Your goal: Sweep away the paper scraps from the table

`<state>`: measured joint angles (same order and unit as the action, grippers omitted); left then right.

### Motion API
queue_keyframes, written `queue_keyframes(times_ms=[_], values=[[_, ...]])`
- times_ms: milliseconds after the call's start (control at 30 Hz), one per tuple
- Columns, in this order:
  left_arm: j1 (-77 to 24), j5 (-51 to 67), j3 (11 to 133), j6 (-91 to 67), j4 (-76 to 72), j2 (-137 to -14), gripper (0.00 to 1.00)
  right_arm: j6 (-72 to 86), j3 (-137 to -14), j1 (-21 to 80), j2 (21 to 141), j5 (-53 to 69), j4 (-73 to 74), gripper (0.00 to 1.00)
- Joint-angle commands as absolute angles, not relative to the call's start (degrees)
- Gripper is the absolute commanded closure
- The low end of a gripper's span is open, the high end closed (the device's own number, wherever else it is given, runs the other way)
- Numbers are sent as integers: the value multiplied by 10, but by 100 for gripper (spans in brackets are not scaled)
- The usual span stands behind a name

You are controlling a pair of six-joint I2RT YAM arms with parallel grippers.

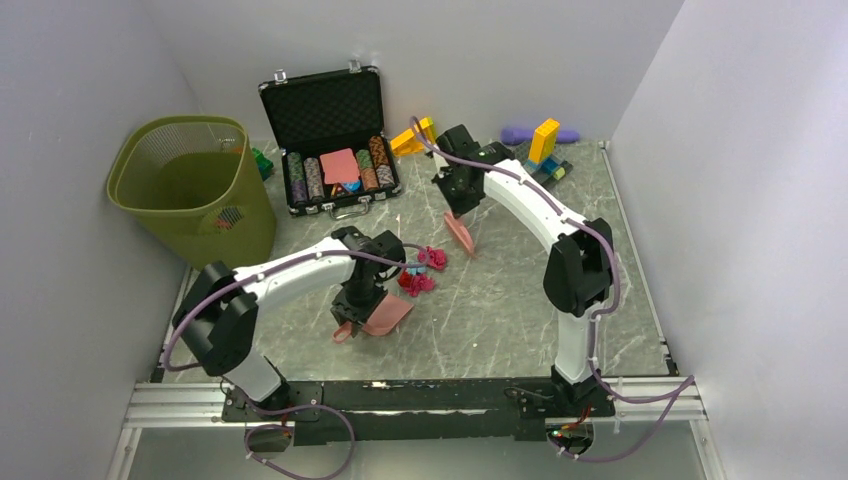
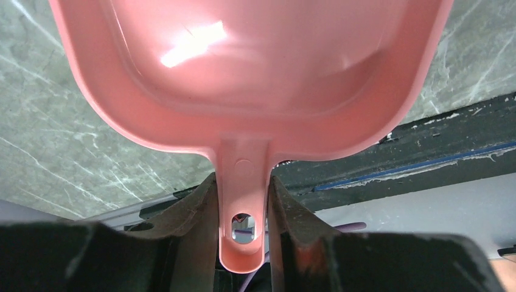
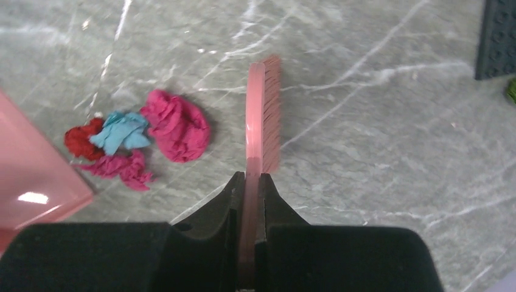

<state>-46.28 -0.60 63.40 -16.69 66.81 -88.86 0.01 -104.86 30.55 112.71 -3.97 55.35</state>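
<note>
Paper scraps (image 3: pixel 176 126): small cluster near the middle of the counter (image 1: pixel 500 300). Pink, red and light blue wads, bunched and touching. From above, the left arm partly covers them, so the count is unclear. Pink dustpan (image 1: pixel 388 315) just beside the cluster on the near side; its front lip is cut off in the left wrist view. Left hand (image 2: pixel 241 191) clamped on the dustpan handle. Pink brush (image 3: pixel 264 109) beside the cluster; bristle contact with the counter is hard to judge. Right hand (image 3: pixel 249 182) closed on the brush handle, which is mostly hidden between the fingers.
</note>
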Motion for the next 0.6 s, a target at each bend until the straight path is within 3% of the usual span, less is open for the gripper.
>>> queue_keyframes(times_ms=[0, 300, 567], values=[[-467, 2, 670, -150, 670, -917, 100, -52, -1047, 325, 1156, 60, 591, 100], [-467, -40, 708, -141, 670, -982, 100, -75, -1042, 382, 1170, 167, 592, 100], [-468, -47, 714, -135, 661, -1000, 100, -60, -998, 371, 1093, 367, 525, 100]])
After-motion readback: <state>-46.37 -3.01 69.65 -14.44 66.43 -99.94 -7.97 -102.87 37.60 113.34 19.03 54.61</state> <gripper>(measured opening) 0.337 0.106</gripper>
